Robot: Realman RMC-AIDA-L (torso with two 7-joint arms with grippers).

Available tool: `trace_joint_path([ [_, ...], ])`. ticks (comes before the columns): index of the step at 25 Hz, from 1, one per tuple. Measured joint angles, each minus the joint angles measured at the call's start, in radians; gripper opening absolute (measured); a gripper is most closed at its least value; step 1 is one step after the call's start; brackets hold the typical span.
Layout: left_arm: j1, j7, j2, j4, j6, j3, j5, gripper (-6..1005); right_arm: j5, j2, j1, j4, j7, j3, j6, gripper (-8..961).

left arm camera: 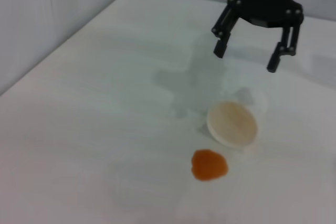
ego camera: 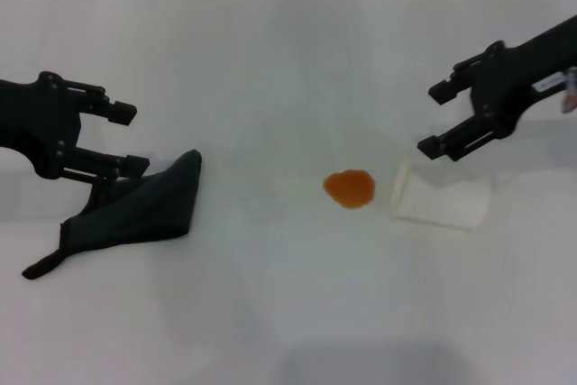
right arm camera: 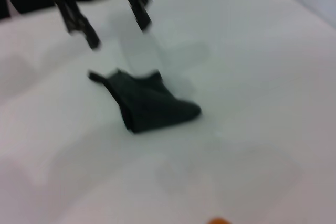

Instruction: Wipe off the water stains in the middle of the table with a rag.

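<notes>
The water stains show as one orange-brown blot in the middle of the white table; it also appears in the left wrist view. The dark rag lies crumpled at the left, its thin tail pointing toward the front edge. My left gripper hovers open just above and behind the rag, holding nothing. My right gripper is open above a tipped cup. The right wrist view shows the rag with the left gripper above it.
A white paper cup lies on its side just right of the blot, its mouth facing the blot. The right gripper hangs over it. A grey wall runs along the table's far edge.
</notes>
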Motion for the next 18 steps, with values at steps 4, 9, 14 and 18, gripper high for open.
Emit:
trace_joint_path([
  [4, -0.006, -0.006, -0.001, 0.007, 0.008, -0.001, 0.018, 739, -0.105, 0.004, 0.072, 0.007, 0.114, -0.092, 0.008, 839],
  [9, -0.017, -0.006, -0.003, 0.008, 0.008, 0.000, 0.035, 736, -0.179, 0.010, 0.137, 0.026, 0.211, -0.172, -0.026, 839],
  [14, -0.021, -0.003, -0.006, 0.009, 0.008, 0.008, 0.055, 734, -0.252, 0.015, 0.178, 0.055, 0.303, -0.233, -0.034, 839],
  [18, -0.024, 0.000, -0.011, 0.009, 0.000, 0.018, 0.066, 732, -0.263, 0.017, 0.206, 0.097, 0.350, -0.253, -0.024, 839],
])
